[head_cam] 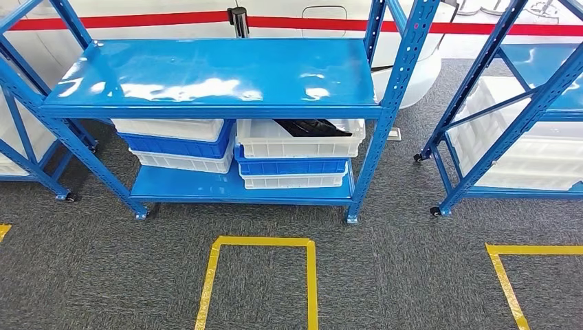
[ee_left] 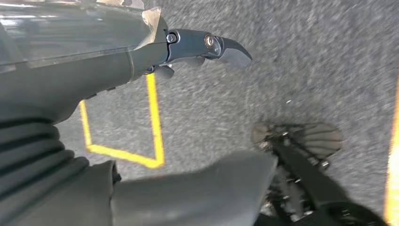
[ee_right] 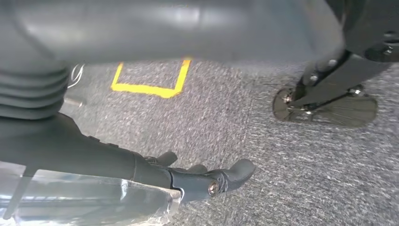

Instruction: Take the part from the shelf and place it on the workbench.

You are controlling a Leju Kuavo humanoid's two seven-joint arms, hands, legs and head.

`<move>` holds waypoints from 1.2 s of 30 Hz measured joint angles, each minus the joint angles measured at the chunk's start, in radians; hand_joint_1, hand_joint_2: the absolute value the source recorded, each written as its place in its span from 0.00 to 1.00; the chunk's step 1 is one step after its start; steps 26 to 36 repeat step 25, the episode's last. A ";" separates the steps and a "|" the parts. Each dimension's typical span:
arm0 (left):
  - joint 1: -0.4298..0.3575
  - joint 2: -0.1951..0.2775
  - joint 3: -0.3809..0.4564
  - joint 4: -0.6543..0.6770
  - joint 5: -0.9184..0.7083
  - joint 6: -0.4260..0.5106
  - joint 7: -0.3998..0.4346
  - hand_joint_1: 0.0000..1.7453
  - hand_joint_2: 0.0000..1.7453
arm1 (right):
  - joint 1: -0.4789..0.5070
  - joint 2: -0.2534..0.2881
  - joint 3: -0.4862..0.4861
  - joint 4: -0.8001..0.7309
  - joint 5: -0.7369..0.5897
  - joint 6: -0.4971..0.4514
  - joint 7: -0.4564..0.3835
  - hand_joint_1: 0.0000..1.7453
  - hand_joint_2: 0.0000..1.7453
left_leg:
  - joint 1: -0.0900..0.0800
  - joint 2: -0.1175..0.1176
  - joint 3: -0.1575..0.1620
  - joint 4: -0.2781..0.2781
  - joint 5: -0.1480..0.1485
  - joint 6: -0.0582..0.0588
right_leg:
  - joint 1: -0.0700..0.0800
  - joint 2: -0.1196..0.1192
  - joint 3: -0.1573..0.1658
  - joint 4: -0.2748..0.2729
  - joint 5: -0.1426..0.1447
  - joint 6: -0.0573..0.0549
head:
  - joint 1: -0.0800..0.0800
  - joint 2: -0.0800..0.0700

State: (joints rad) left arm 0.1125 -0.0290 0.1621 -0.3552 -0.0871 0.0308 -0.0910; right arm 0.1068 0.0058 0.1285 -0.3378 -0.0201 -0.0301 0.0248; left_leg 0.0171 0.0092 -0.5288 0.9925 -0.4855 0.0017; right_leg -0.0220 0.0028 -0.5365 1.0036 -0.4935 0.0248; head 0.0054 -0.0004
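Blue shelf [head_cam: 206,75] stands straight ahead in head view, its top deck glossy w/ glare. The part [head_cam: 311,126], a flat black piece, lies in the top white bin [head_cam: 300,139] on the right side of the lower level; that bin sits on a blue bin [head_cam: 291,166], which sits on another white one. To the left on the same level is a second stack [head_cam: 177,143], white over blue over white. Second blue rack [head_cam: 509,103] w/ white bins stands off to the right. Yellow tape outline [head_cam: 258,278] marks grey carpet [head_cam: 103,275] in front of the shelf. Left hand [ee_left: 141,52] hangs over carpet near a tape corner, fingers stretched out and apart, holding nothing. Right hand [ee_right: 155,172] likewise over carpet, fingers extended w/ nothing in them. Both hands are well apart from the part, which lies up in its bin on the shelf while they hang low over the floor.
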 joint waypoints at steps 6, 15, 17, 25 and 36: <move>0.019 0.010 -0.092 -0.020 0.072 -0.022 0.074 0.00 0.00 | 0.023 -0.004 -0.072 -0.027 0.016 0.021 -0.017 0.00 0.00 | 0.000 0.000 0.001 0.000 -0.001 0.001 | 0.000 0.000 -0.001 0.000 0.000 0.000 | 0.000 0.000; 0.025 0.013 -0.133 -0.029 0.084 -0.027 0.088 0.00 0.00 | 0.030 -0.007 -0.104 -0.040 0.019 0.030 -0.022 0.00 0.00 | 0.000 0.000 0.000 0.000 -0.001 0.001 | 0.000 0.000 -0.001 0.000 0.000 0.000 | 0.000 0.000; 0.026 0.014 -0.134 -0.030 0.084 -0.027 0.089 0.00 0.00 | 0.030 -0.007 -0.106 -0.041 0.019 0.030 -0.022 0.00 0.00 | 0.000 0.000 0.000 0.000 -0.001 0.001 | 0.000 0.000 -0.001 0.000 0.000 0.000 | 0.000 0.000; 0.026 0.014 -0.136 -0.033 0.084 -0.027 0.089 0.00 0.00 | 0.030 -0.007 -0.106 -0.041 0.019 0.030 -0.022 0.00 0.00 | 0.000 0.000 0.001 0.000 -0.001 0.001 | 0.000 0.000 -0.001 0.000 0.000 0.000 | 0.000 0.000; 0.026 0.014 -0.136 -0.033 0.084 -0.027 0.089 0.00 0.00 | 0.030 -0.007 -0.106 -0.041 0.019 0.030 -0.022 0.00 0.00 | 0.000 0.000 0.001 0.000 -0.001 0.001 | 0.000 0.000 -0.001 0.000 0.000 0.000 | 0.000 0.000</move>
